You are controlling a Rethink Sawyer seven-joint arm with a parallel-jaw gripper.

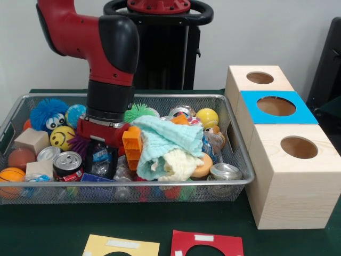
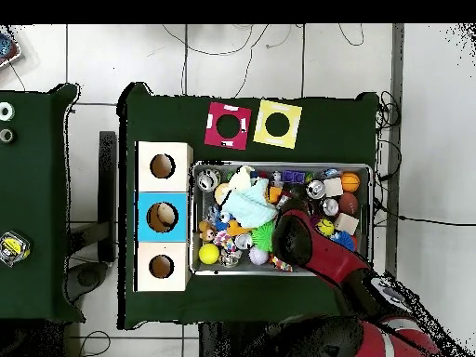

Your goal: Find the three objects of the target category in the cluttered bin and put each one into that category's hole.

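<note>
Sawyer arm (image 1: 109, 58) lowered into the wire bin (image 1: 234, 133) of mixed clutter.

The gripper (image 1: 104, 133) is buried among the items at about 9 o'clock from the mint cloth (image 1: 170, 141); whether it is open or closed cannot be told. An orange block (image 1: 131, 146) is seen just beside it, and a soda can (image 1: 67, 165) at 9 o'clock. Three holed boxes are ranged at 3 o'clock of the bin; the middle, blue-topped box (image 2: 162, 217) apparently holds one object already, though which cannot be made out.
</note>
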